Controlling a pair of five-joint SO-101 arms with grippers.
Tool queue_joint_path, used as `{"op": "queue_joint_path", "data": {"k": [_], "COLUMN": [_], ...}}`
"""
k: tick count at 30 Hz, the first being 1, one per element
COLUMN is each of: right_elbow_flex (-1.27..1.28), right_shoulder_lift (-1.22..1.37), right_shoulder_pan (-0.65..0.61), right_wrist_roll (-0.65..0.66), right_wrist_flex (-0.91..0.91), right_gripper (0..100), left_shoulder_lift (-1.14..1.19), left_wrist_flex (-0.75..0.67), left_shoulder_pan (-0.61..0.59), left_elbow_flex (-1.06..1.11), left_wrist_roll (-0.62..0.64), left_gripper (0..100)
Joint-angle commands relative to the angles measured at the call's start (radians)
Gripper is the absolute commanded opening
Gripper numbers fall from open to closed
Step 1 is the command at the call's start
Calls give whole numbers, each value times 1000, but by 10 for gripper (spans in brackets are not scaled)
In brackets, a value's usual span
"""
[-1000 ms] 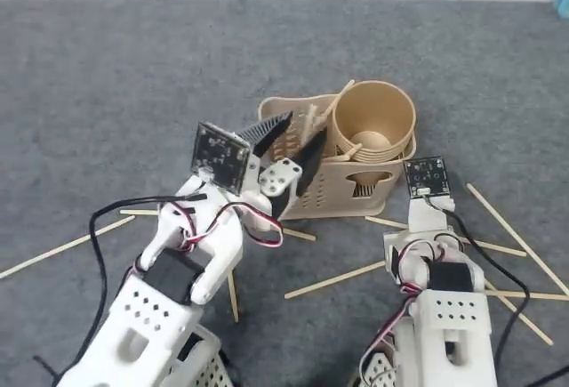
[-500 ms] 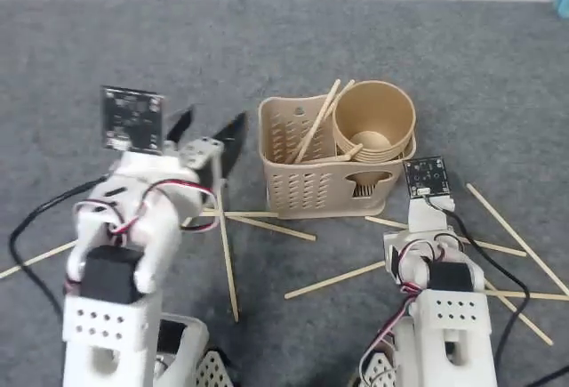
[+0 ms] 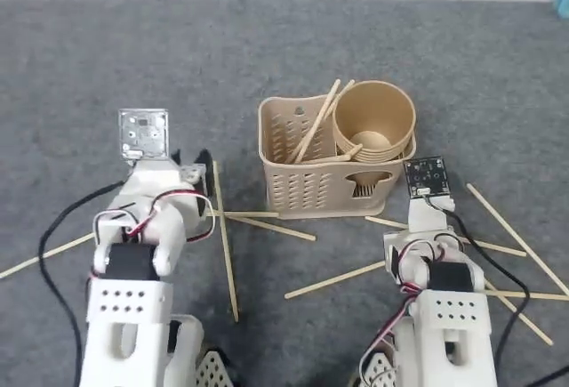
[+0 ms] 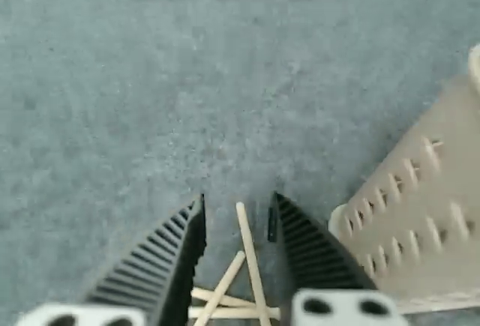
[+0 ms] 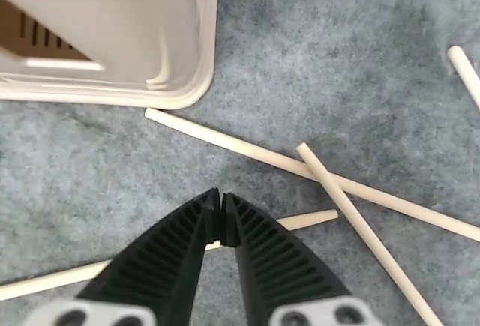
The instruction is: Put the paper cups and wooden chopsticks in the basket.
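Beige plastic forms the one basket (image 3: 298, 187) on the grey carpet (image 3: 400, 40); it holds a nested stack of paper cups (image 3: 373, 116) and two leaning chopsticks (image 3: 313, 129), while about ten loose chopsticks (image 3: 336, 280) lie scattered around it. A second ago the left end effector (image 4: 238, 198) was over the basket; it has since swung aside and dropped low just beside it, jaws narrowly apart above several crossed chopsticks (image 4: 251, 266). Unmoved, the right end effector (image 5: 222, 195) sits pinched closed and empty near the basket's corner.
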Motion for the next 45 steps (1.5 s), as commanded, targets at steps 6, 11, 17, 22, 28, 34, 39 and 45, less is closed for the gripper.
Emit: {"op": "queue_joint_path", "data": {"k": [6, 11, 17, 22, 28, 34, 39, 45], "right_elbow_flex": [-5, -5, -5, -5, -5, -5, -5, -5], "right_shoulder_lift": [-18, -18, -18, -18, -18, -18, -18, -18], "right_shoulder_pan": [-2, -2, -2, -2, -2, -2, -2, -2], "right_wrist_roll": [12, 12, 12, 14, 15, 17, 18, 18], "right_wrist_flex": [5, 5, 7, 8, 10, 12, 12, 12], "right_gripper": [9, 9, 9, 9, 9, 9, 9, 9], "left_shoulder_lift": [86, 328, 559, 746, 933, 1042, 1096, 1097], "left_wrist_flex": [25, 23, 18, 17, 15, 15, -32, -37], "left_shoulder_pan": [48, 32, 35, 29, 28, 28, 28, 29], "left_elbow_flex": [-50, -185, -294, -363, -472, -541, -544, -545], "left_wrist_roll": [9, 9, 9, 9, 9, 9, 9, 9], "left_gripper": [144, 144, 144, 144, 144, 144, 144, 82]}}
